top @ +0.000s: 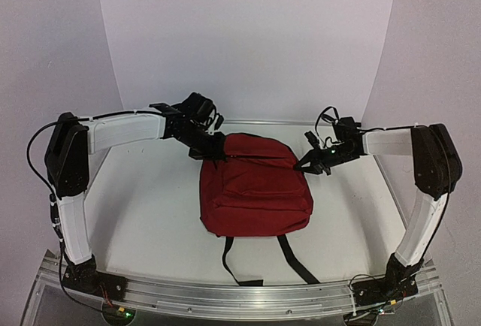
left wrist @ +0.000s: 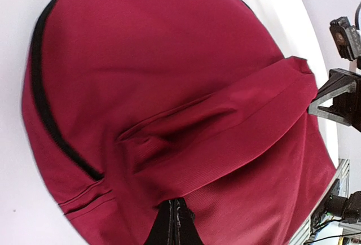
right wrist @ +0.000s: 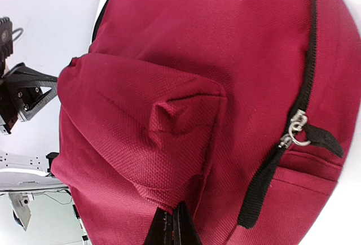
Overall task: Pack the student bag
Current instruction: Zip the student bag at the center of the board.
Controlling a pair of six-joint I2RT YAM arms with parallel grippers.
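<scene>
Both arms reach inward over the table (top: 143, 213). The left fingers (left wrist: 164, 232), pressed together, pinch fabric at the far-left corner of the student bag (top: 255, 191); the right fingers (right wrist: 163, 233) likewise pinch its far-right corner.

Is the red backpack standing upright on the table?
No, the student bag lies flat on the table, with its black straps spread out on the tabletop toward the near edge.
</scene>
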